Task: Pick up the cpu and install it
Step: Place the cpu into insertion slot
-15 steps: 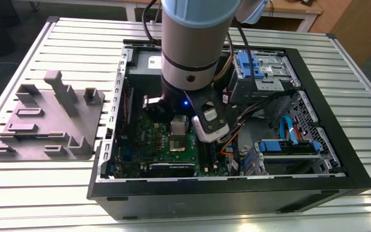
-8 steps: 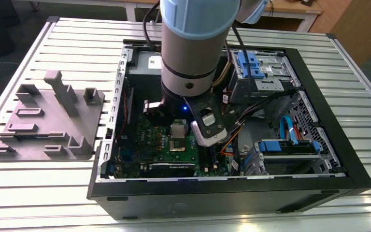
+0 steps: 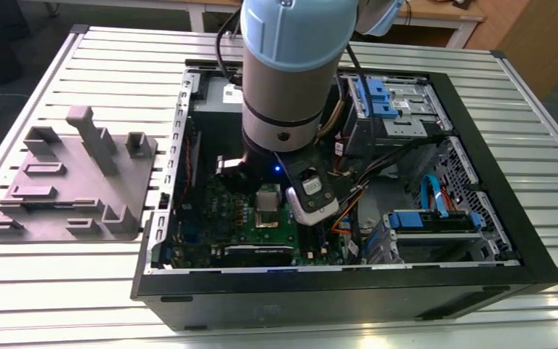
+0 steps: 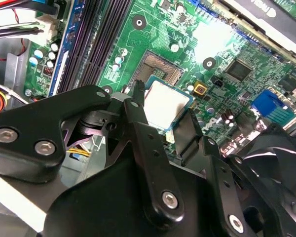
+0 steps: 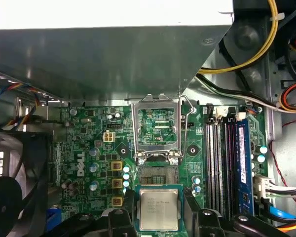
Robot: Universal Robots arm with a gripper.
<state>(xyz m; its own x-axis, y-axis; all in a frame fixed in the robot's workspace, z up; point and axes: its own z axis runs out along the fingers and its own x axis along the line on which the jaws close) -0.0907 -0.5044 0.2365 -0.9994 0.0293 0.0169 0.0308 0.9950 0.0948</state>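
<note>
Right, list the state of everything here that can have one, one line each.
Chip: gripped in the tool, beside the socket, not yet in it.
Tool: shut on the chip.
Socket: empty and uncovered.
Socket cover: flipped up, open.
Computer case: lying flat with its side open.
</note>
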